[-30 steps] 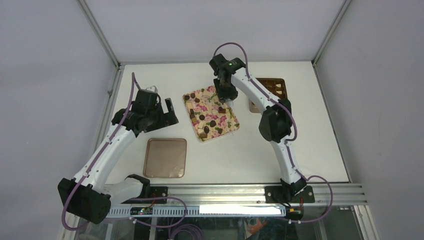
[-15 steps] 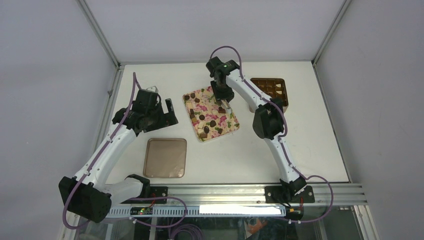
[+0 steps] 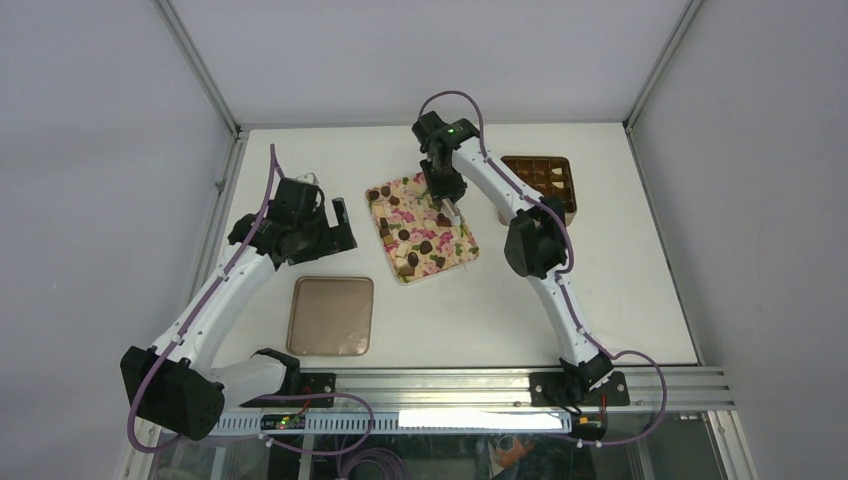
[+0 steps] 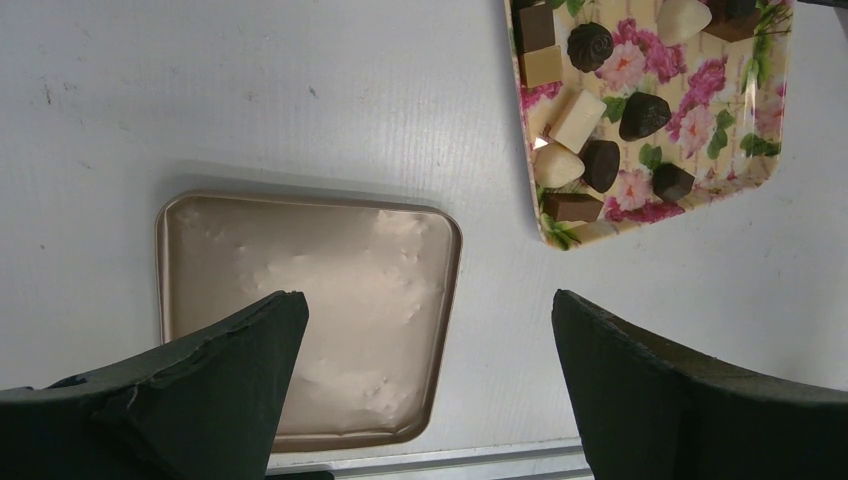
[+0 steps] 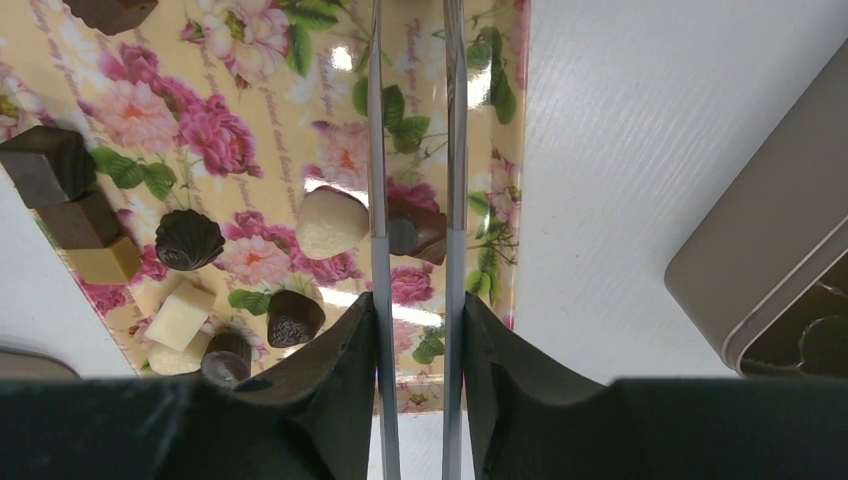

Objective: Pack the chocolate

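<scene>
Several dark-brown chocolate pieces (image 3: 404,235) and a few white ones lie on a floral tray (image 3: 421,228). My right gripper (image 3: 441,195) hangs over the tray's far right part, shut on a pair of grey metal tongs (image 5: 377,150). In the right wrist view its jaws (image 5: 415,305) press the two blades, and a brown chocolate (image 5: 420,232) sits between the blades near a white piece (image 5: 330,222). My left gripper (image 3: 335,225) is open and empty left of the tray; its wrist view (image 4: 430,300) shows chocolates (image 4: 644,115) at the tray's corner.
The brown grid box (image 3: 545,180) stands at the back right, its wall also in the right wrist view (image 5: 780,270). The flat tan lid (image 3: 331,315) lies near the front left, under my left gripper's view (image 4: 330,280). A metal rail runs along the near edge.
My right gripper has shifted a little left over the tray with the tongs, uncovering more of the grid box. The left arm has barely moved.
</scene>
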Controlling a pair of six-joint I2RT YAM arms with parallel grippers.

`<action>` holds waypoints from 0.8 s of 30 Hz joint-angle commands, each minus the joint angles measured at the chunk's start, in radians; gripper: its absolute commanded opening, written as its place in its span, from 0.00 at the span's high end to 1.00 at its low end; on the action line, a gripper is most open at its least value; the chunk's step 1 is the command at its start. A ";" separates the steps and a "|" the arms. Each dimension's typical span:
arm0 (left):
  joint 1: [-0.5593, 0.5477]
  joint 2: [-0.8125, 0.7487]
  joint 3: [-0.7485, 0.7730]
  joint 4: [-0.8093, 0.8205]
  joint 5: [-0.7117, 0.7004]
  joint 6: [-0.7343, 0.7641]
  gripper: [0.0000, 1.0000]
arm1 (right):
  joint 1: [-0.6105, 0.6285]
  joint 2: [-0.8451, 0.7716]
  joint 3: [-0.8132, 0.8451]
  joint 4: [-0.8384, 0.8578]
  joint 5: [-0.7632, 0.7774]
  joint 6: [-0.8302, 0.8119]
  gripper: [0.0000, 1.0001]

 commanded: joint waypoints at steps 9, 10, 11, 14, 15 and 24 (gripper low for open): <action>0.013 -0.018 0.024 0.022 0.014 0.014 0.01 | -0.033 -0.343 -0.141 0.065 -0.041 0.004 1.00; 0.013 -0.020 0.022 0.022 0.013 0.014 0.01 | -0.053 -0.378 -0.176 0.074 -0.037 0.005 1.00; 0.013 -0.023 0.019 0.022 0.014 0.014 0.01 | -0.072 -0.411 -0.210 0.082 -0.033 0.006 1.00; 0.013 -0.023 0.017 0.023 0.015 0.016 0.01 | -0.151 -0.501 -0.320 0.114 -0.025 0.011 1.00; 0.013 -0.022 0.018 0.023 0.016 0.015 0.01 | -0.187 -0.529 -0.361 0.129 -0.033 0.016 1.00; 0.013 -0.004 0.028 0.030 0.021 0.019 0.01 | -0.451 -0.598 -0.545 0.200 -0.088 0.022 1.00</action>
